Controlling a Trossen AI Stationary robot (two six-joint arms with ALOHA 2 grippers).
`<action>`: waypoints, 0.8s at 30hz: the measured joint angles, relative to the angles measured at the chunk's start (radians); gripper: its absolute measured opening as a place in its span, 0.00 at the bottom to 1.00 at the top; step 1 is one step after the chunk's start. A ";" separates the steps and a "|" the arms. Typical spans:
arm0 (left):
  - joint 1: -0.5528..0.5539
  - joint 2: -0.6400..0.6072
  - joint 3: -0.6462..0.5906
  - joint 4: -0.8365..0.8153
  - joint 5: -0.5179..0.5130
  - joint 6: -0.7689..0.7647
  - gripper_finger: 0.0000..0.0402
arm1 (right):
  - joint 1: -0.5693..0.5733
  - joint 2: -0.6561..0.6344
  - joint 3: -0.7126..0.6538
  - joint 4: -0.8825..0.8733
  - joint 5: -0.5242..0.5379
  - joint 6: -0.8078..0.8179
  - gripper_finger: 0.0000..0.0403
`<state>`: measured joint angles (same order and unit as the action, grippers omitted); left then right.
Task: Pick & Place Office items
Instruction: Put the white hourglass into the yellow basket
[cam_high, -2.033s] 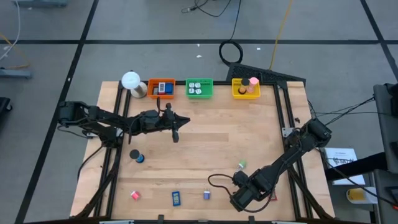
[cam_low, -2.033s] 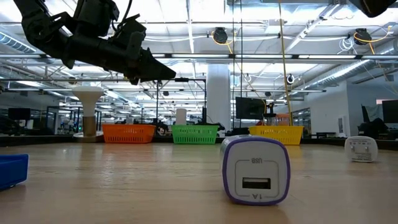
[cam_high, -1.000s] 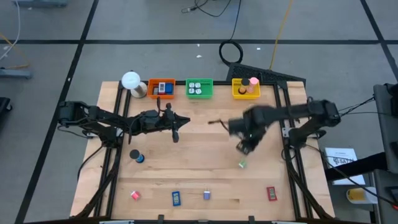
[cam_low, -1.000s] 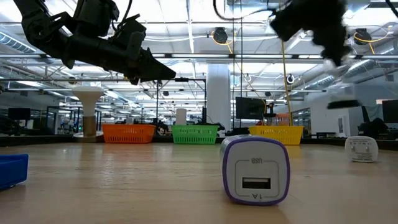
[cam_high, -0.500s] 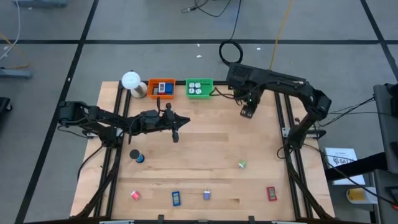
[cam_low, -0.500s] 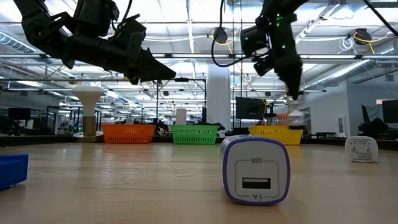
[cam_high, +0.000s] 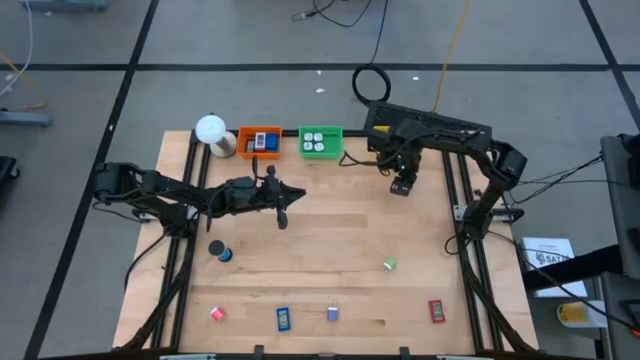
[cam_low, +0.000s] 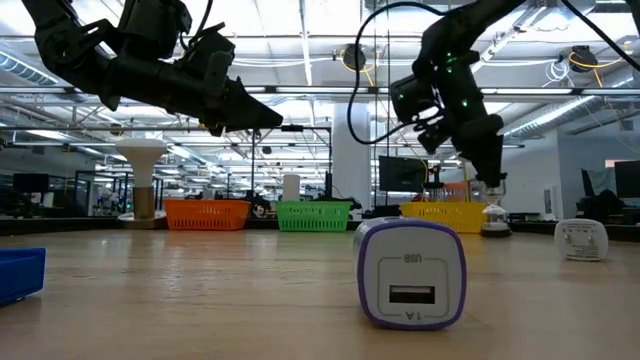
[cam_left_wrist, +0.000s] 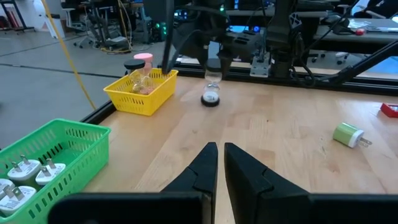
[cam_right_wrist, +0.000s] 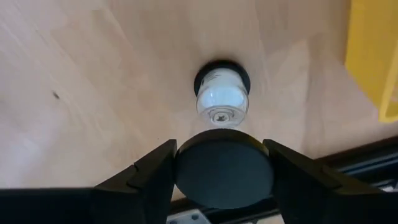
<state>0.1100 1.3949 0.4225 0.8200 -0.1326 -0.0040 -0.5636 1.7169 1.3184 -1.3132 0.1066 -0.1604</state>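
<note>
Right wrist view showed my right pincer clamped on the black end cap of a sand timer, near the yellow tray, probably for dropping there. Left pincer waited shut mid-table.

Open wood mid-table, trays lining far edge

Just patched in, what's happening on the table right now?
The right tool is down at the back of the wooden table, beside the yellow plastic tray. Its fingers clasp the black top cap of a sand timer with a black base that stands on the wood. The left tool hangs shut and empty over the table's left half.
</note>
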 joint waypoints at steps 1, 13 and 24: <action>0.000 0.000 0.000 0.000 0.000 0.000 0.08 | 0.000 0.001 -0.002 0.000 0.001 0.002 0.54; 0.000 0.000 0.000 0.000 0.000 0.000 0.08 | 0.008 -0.080 -0.005 0.010 0.081 0.047 0.73; 0.000 0.000 0.000 0.000 0.000 0.000 0.08 | 0.016 -0.308 -0.004 0.014 0.080 0.580 0.74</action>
<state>0.1097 1.3949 0.4225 0.8197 -0.1327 -0.0040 -0.5477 1.4089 1.3140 -1.2989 0.1864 0.4196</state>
